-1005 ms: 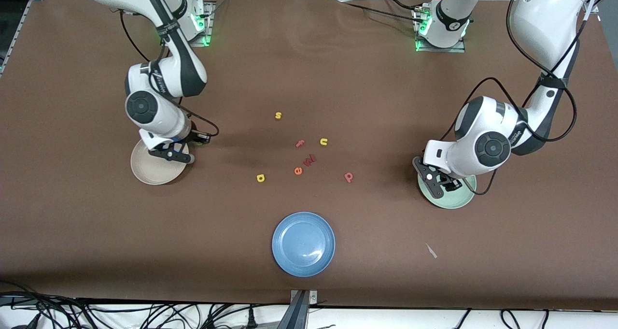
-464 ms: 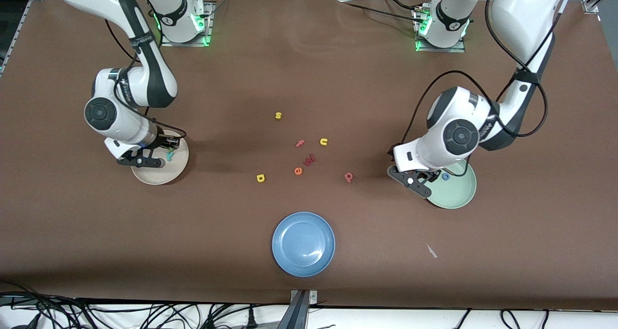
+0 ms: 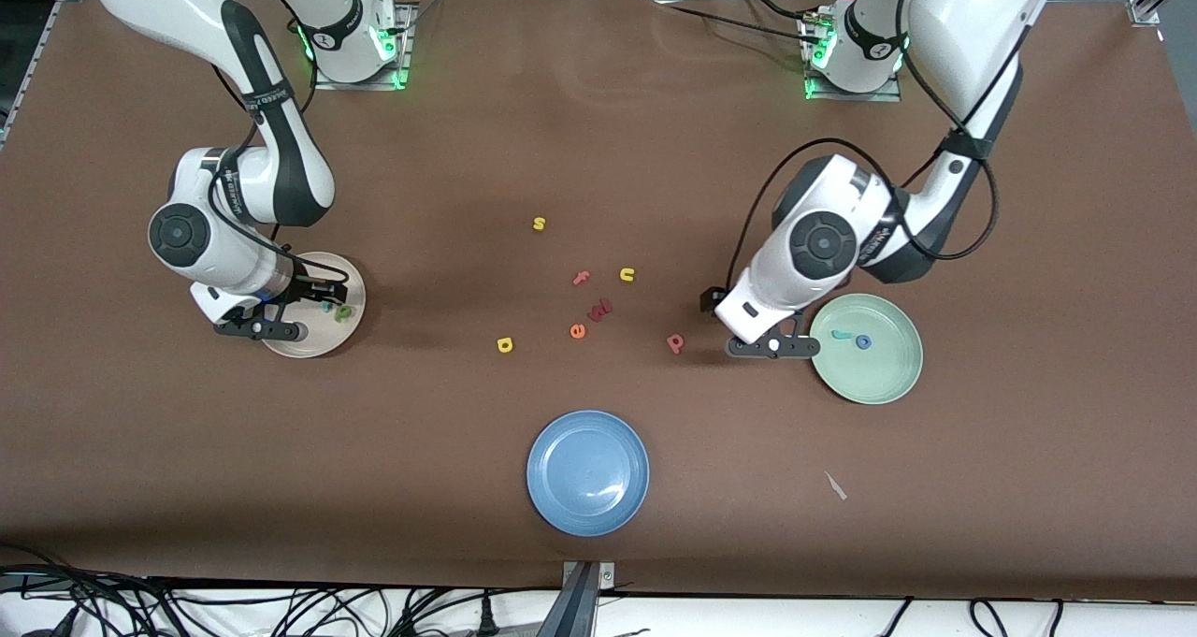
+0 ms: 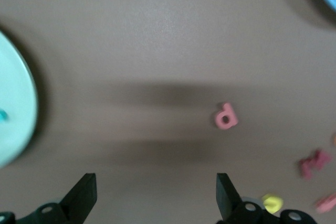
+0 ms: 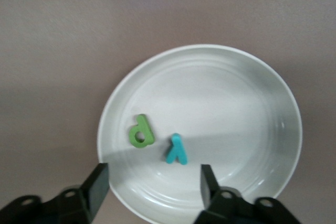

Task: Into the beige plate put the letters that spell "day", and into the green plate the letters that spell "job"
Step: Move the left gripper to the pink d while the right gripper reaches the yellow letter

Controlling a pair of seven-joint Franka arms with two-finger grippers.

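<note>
The beige plate (image 3: 309, 338) (image 5: 226, 98) holds the green d (image 3: 344, 312) (image 5: 140, 131) and the teal y (image 3: 327, 307) (image 5: 177, 149). My right gripper (image 3: 262, 326) (image 5: 154, 187) hangs open and empty over that plate's rim. The teal j (image 3: 840, 335) and the blue o (image 3: 862, 341) lie in the green plate (image 3: 879, 384) (image 4: 16, 129). Beside this plate, toward the table's middle, my left gripper (image 3: 770, 345) (image 4: 156, 198) is open and empty above bare table. The pink b (image 3: 675, 342) (image 4: 226, 116) and the yellow a (image 3: 505, 344) lie on the table.
Loose letters sit mid-table: yellow s (image 3: 539, 224), yellow u (image 3: 627, 274), pink f (image 3: 581, 278), orange e (image 3: 577, 331) and a dark red w (image 3: 599, 311). A blue plate (image 3: 587, 471) stands nearest the front camera. A paper scrap (image 3: 835, 485) lies near the green plate.
My right gripper opened and let the green d drop into the beige plate beside the y. The left arm swung off the green plate toward the pink b.
</note>
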